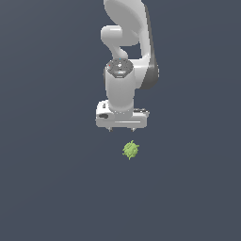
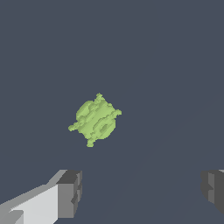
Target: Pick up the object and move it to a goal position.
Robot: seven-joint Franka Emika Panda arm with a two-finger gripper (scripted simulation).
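Jaws: spread wide, holding nothing; gripper poised above the counter. Object: small light-green spiky lump, resting on the counter just ahead of the fingertips, untouched. Handling note: shift forward until the lump sits between the pads, then descend and close gently on its bumpy sides.

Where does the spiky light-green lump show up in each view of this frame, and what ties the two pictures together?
Exterior view: the green lump lies on the dark floor, just below the white gripper, slightly toward the exterior view's right.
Wrist view: the green lump sits near the picture's middle, beyond the open fingers, untouched.
Shared landmark: the gripper's two fingertips.
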